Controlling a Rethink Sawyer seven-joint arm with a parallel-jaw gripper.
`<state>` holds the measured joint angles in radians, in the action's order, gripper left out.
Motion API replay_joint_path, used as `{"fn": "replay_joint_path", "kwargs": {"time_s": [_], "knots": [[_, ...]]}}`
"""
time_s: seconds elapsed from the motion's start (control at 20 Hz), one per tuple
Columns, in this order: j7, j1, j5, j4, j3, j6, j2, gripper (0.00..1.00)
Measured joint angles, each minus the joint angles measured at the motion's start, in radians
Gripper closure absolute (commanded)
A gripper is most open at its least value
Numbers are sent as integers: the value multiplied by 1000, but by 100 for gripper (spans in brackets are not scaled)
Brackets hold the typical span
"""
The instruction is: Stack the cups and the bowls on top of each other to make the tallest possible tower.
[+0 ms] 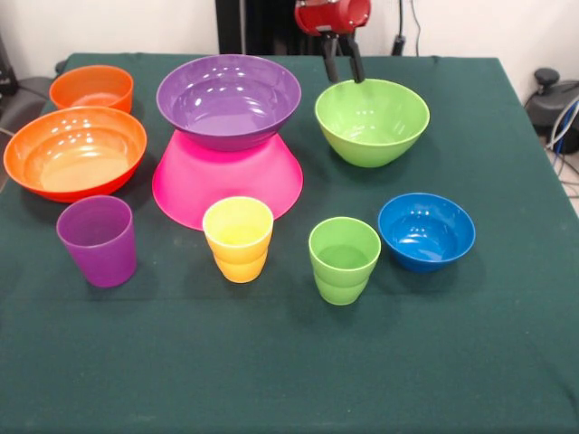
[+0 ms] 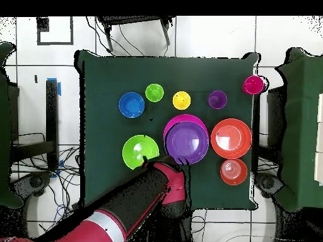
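- Your gripper (image 1: 344, 65) hangs just behind the lime green bowl's (image 1: 372, 122) far rim, fingers slightly parted, gripping nothing.
- That bowl sits upright on the table (image 1: 289, 362), beside the tower (image 1: 228, 136).
- Tower: purple bowl (image 1: 228, 99) upright on the inverted pink bowl (image 1: 226, 181).
- Front row: purple cup (image 1: 98, 240), yellow cup (image 1: 238, 239), green cup (image 1: 344, 259), blue bowl (image 1: 426, 231).

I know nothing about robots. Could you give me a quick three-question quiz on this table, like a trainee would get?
1. True or false: the glossy purple plastic bowl sits on the upturned pink plastic bowl.
2. Which bowl is nearest the gripper? A: small blue plastic bowl. B: lime green plastic bowl. C: large orange plastic bowl.
3. Fill in: the yellow plastic tumbler stands between the purple plastic tumbler and the ___ one.

Key: 1 true; 2 B; 3 green.
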<state>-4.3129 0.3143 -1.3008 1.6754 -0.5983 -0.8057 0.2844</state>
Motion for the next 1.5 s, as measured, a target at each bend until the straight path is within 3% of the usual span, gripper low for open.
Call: {"fn": "replay_joint_path", "kwargs": {"time_s": [0.9, 1.5], "knots": [[5, -30, -14, 16, 6, 0, -10, 0], [86, -76, -9, 16, 39, 0, -63, 0]]}}
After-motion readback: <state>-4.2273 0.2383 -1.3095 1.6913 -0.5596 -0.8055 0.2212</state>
